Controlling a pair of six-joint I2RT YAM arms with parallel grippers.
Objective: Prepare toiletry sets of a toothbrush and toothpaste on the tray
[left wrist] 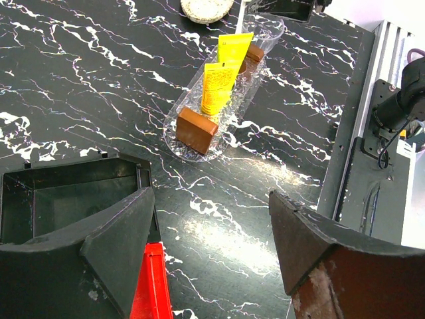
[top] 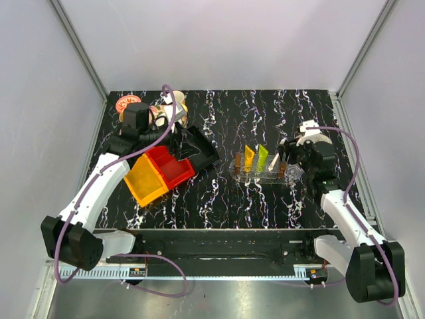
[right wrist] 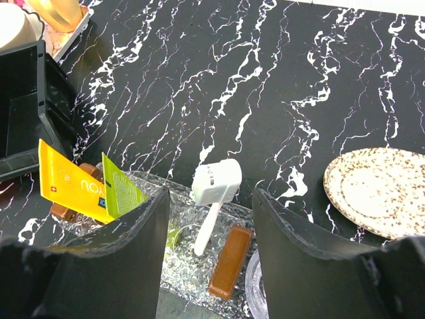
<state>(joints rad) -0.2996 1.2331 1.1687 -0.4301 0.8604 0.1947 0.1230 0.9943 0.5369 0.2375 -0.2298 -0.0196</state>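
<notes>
The tray (top: pixel 257 180) lay right of the tabletop's centre, toward the right edge. The left gripper (left wrist: pixel 211 195) hung wide open and empty over the bins (top: pixel 166 169), left of centre. The right gripper (right wrist: pixel 210 196) straddled the tray, fingers apart, touching nothing. In the rack (right wrist: pixel 229 262) on the tray stood the orange-yellow tube (right wrist: pixel 70 183), the lime green tube (right wrist: pixel 121 193) and the toothbrush (right wrist: pixel 211 219). The set looked seated. The next move would call for lifting the right gripper straight up, clear of the brush head.

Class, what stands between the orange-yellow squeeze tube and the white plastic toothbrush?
The lime green squeeze tube, between the orange-yellow squeeze tube and the white plastic toothbrush, seen in the right wrist view.
</notes>
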